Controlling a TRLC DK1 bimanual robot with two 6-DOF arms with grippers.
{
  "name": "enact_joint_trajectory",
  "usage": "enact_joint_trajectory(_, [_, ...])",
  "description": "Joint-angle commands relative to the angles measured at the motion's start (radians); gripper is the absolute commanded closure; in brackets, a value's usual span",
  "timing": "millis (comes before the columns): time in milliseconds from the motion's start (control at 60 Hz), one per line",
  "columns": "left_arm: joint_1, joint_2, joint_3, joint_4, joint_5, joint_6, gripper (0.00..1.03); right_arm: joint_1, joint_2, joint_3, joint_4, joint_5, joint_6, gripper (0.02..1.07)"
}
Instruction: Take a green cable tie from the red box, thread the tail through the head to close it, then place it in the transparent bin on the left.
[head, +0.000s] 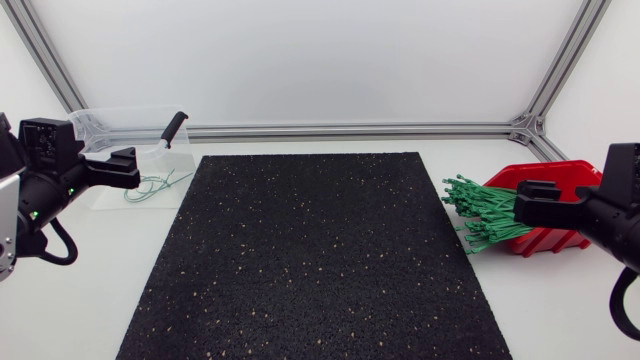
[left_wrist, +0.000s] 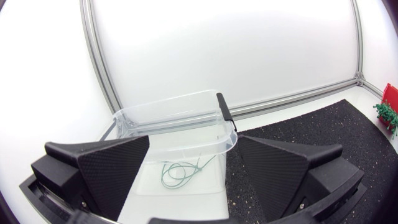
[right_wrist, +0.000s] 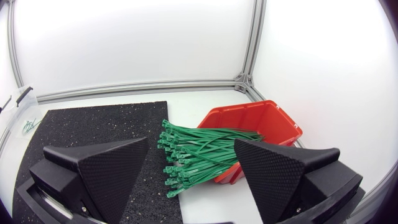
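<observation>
Head view: ties in red box

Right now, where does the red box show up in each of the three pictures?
Head view: red box at the table's right side, beside the black mat.
Left wrist view: a red sliver far off, past the mat.
Right wrist view: close ahead, next to the mat.
Shared landmark: green cable ties spilling from it.

Shows a flat white table carrying a black speckled rubber mat at centre, a clear plastic bin just beside the mat's far left corner, and a red plastic box by its right edge.
</observation>
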Motion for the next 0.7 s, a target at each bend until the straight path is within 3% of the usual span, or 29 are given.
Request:
enact_joint_trajectory(0, [-0.004,-0.064,-0.070,0.028,0.001,-0.019,0.04,-0.037,-0.025,-0.040,0.025,-0.020,-0.037,0.07])
enact_joint_trajectory(683, [0.001,-0.593,-0.409,-0.001,0.069,-0.061,0.04,-0.123,-0.332,-0.320,0.225,-0.182,-0.094,0.07])
